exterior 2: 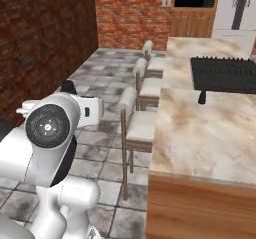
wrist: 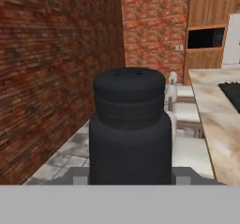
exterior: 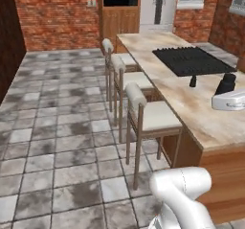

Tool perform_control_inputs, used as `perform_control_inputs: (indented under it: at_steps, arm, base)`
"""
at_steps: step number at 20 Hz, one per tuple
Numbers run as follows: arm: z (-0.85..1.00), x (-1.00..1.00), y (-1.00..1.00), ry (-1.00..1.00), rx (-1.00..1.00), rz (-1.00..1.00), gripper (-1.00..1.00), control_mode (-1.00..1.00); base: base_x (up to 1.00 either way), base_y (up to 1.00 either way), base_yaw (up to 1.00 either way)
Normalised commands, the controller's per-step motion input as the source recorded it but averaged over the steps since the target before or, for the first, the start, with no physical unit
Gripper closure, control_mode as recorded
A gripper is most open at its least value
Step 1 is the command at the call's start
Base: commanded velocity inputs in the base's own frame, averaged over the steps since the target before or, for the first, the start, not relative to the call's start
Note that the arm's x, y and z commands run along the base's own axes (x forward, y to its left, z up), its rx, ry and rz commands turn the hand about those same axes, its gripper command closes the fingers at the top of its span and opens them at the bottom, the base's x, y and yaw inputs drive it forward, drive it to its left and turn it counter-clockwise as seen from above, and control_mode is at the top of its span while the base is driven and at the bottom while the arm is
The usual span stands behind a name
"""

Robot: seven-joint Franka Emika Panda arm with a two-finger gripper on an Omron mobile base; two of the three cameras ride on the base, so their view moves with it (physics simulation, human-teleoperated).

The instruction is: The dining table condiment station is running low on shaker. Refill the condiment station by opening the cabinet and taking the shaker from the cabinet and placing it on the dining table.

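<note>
- Claw (wrist: 127, 178): closed on the small black cylindrical shaker (wrist: 129, 129), gripped low on its body; narrower holed cap up, long axis upright.
- Long beige marbled stone surface (wrist: 220, 124) with black inset cooktop (wrist: 232, 93): lies to the claw's right, beyond cushioned wooden stools (wrist: 183, 117); judged next move: carry rightward.

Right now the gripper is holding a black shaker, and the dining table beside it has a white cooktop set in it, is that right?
Not quite: the cooktop is black, as the left base view shows. The gripper does hold the black shaker, beside the dining table.
</note>
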Motion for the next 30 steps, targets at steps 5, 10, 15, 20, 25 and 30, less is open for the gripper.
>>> perform_control_inputs:
  at_steps: [5,10,15,20,25,30]
  arm:
    - [0.0,0.0,0.0,0.0,0.0,0.0,1.0,1.0]
    - [0.0,0.0,0.0,0.0,0.0,0.0,1.0,1.0]
    - [0.0,0.0,0.0,0.0,0.0,0.0,1.0,1.0]
    - [0.0,0.0,0.0,0.0,0.0,0.0,1.0,1.0]
    - [0.0,0.0,0.0,0.0,0.0,0.0,1.0,1.0]
    - [0.0,0.0,0.0,0.0,0.0,0.0,1.0,1.0]
  base:
    - [0.87,0.99,-0.59]
    - [0.51,0.77,-0.67]
    - [0.25,0.29,-0.62]
    - [0.64,0.28,-0.5]
    - [0.99,0.65,-0.41]
    - [0.66,0.22,-0.28]
